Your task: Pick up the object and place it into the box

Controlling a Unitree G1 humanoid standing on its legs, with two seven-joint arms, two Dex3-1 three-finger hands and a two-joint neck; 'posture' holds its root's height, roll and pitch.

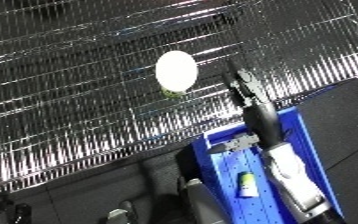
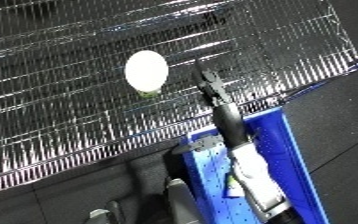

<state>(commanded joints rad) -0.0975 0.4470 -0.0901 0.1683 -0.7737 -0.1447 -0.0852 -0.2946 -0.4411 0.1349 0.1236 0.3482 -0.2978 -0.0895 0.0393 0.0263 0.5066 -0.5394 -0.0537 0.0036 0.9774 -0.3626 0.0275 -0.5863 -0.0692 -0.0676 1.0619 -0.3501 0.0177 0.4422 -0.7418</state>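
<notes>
A white round object (image 1: 176, 70) with a green underside sits on the wire shelf (image 1: 69, 100), near the middle of the view. My right hand (image 1: 244, 90) reaches up from the lower right, its black fingers straight and holding nothing. It stands just right of the object with a small gap between them. The white and silver forearm (image 1: 291, 175) lies over the blue bin (image 1: 310, 150) below the shelf's front edge. Dark shapes at the lower left edge (image 1: 113, 215) look like my left hand.
A small white and yellow-green item (image 1: 246, 184) lies inside the bin. The wire shelf fills the upper part of the view and slopes across it. Dark floor (image 1: 344, 105) shows to the right of the bin and below the shelf.
</notes>
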